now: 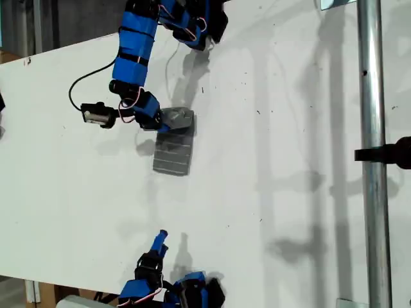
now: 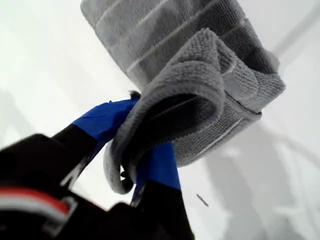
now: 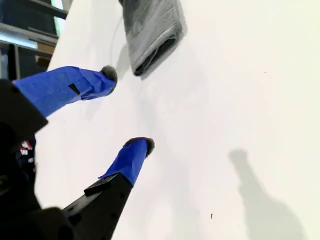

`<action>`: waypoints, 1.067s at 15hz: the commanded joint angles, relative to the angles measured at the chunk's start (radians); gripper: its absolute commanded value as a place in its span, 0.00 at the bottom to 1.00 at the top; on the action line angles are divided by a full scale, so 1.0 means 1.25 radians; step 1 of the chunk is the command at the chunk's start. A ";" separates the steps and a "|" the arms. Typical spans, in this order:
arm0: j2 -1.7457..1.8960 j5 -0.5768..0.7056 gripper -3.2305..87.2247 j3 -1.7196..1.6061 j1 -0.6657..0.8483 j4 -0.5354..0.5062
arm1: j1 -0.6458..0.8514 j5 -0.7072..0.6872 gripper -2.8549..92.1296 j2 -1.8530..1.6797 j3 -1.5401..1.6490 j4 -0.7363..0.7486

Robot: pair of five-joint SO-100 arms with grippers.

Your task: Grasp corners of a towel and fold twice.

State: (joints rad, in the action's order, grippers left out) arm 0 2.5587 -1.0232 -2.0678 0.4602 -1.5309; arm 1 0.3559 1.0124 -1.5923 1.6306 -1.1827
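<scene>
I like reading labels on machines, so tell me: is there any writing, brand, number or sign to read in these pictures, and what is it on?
No readable text in any view.
Grey striped folded towel: pale stripes only, no label.
Blue-taped first gripper, shut on the towel's edge: no marking.
Blue-taped second gripper, open: no marking.
White table: only small dark specks, no writing.

Showing: one towel (image 1: 173,149), two blue arms, each carrying one gripper, first (image 1: 168,120) and second (image 1: 161,236); one table (image 1: 276,160); one metal pole (image 1: 372,154).
</scene>
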 commanded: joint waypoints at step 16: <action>0.740 -0.097 0.00 -0.607 -0.144 0.304 | 0.029 0.160 0.03 -1.358 0.850 -0.016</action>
State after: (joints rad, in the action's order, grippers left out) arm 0 3.2566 -1.0999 -2.6891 0.3129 -1.1919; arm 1 0.4280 1.1643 -3.1738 2.6523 -1.1229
